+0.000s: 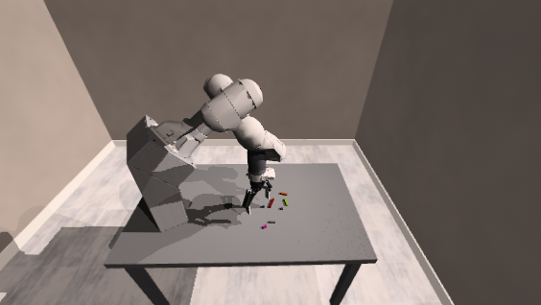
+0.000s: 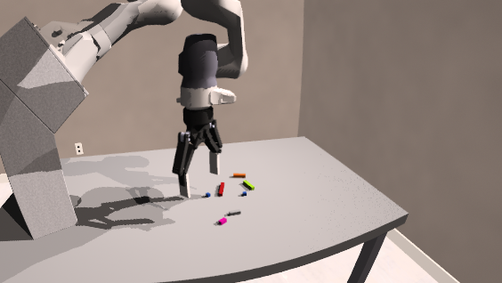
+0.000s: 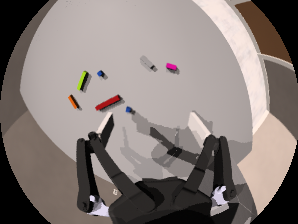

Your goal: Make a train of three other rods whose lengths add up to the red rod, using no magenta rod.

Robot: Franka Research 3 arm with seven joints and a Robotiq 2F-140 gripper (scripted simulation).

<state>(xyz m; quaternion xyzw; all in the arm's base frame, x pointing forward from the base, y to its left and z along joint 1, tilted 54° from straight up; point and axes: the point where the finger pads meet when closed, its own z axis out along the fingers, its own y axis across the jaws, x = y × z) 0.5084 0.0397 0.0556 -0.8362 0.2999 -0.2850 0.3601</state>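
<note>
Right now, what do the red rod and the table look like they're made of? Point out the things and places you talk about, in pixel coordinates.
The red rod (image 1: 271, 202) (image 2: 222, 189) (image 3: 108, 103) looks like painted wood or plastic: even colour, no visible grain. The table (image 1: 317, 240) (image 2: 311, 240) (image 3: 200, 95) may be laminate or painted board: plain grey, smooth, without a mirror shine.

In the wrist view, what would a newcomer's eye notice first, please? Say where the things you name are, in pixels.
Probably the open black gripper (image 1: 258, 201) (image 2: 199, 183) (image 3: 152, 119), its pale fingertips spread wide at the lower part. Next, the red rod (image 1: 271, 202) (image 2: 222, 189) (image 3: 108, 103), just beyond the left-hand fingertip in that picture, and the bright magenta rod (image 1: 264, 226) (image 2: 222, 221) (image 3: 171, 66), farther up on the right.
</note>
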